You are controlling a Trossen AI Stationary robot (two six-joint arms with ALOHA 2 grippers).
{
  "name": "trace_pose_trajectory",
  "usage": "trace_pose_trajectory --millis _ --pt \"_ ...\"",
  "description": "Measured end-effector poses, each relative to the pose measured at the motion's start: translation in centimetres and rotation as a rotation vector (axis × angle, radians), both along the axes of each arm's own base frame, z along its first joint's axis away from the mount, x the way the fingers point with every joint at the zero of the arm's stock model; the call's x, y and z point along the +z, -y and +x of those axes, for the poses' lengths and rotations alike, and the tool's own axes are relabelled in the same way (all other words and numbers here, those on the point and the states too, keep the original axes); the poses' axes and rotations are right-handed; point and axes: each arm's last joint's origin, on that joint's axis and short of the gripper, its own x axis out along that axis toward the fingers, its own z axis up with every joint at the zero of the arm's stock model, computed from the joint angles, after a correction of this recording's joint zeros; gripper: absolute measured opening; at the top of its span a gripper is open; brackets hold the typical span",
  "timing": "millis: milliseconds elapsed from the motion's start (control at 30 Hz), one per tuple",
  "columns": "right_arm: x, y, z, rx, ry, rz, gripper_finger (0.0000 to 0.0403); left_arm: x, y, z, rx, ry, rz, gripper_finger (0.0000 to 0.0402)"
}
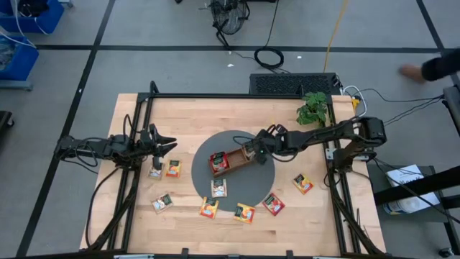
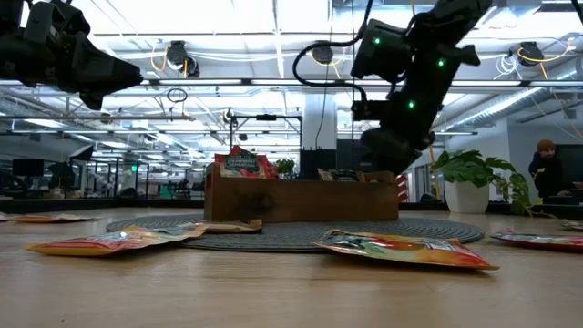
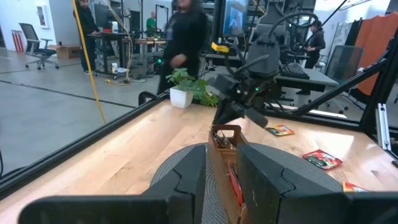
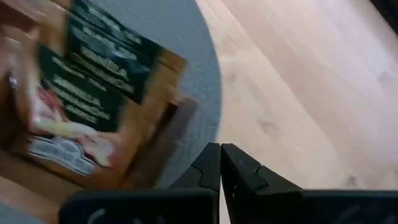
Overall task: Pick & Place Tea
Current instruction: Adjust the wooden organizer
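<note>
**Tea packets part-sorted: right arm empty over the tray, about to straighten it**

Packets of tea stand on edge in the wooden tray [image 1: 231,159], among them a red packet [image 1: 218,162] at its left end and orange-and-dark printed packets [image 4: 93,93] at its right end, seen close in the right wrist view. The tray sits on a grey round mat [image 1: 205,183] in the middle of the desk [image 1: 194,115]. Other packets lie flat: a whitish packet [image 1: 218,188] on the mat, orange ones [image 1: 209,208] and [image 1: 244,213] at its near rim, a red one [image 1: 273,204] beside them, and another [image 1: 302,184] further right on bare wood. Near the left arm lie three more [image 1: 172,168], [image 1: 155,171], [image 1: 162,203].

The right gripper [image 1: 251,152] hangs above the tray's right end with its fingers pressed together on nothing. The left gripper [image 1: 167,144] waits raised at the left side of the desk, its fingers a little apart and empty.

The step in hand looks like straightening the slanted tray with the shut right gripper. The next move would call for the right arm to push the tray's right end and turn the tray straight on the mat, leaving the flat packets where they are. Such thin packets lying flat may be hard to pinch.
</note>
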Motion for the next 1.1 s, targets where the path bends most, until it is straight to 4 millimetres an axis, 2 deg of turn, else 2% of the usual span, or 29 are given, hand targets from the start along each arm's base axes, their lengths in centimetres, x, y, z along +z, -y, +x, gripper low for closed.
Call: trace_pose_trajectory --millis 267,800,1100 --pt "-0.1 -0.7 0.5 0.054 0.068 0.088 0.0000 0.0 0.0 0.0 0.000 0.000 0.000 0.0093" --pt "-0.1 -4.7 0.8 0.146 0.123 0.234 0.0000 0.0 0.0 0.0 0.000 0.000 0.000 0.0093" --pt "1.6 -7.3 0.2 0.186 0.197 0.292 0.0000 0.0 0.0 0.0 0.000 0.000 0.000 0.0093"
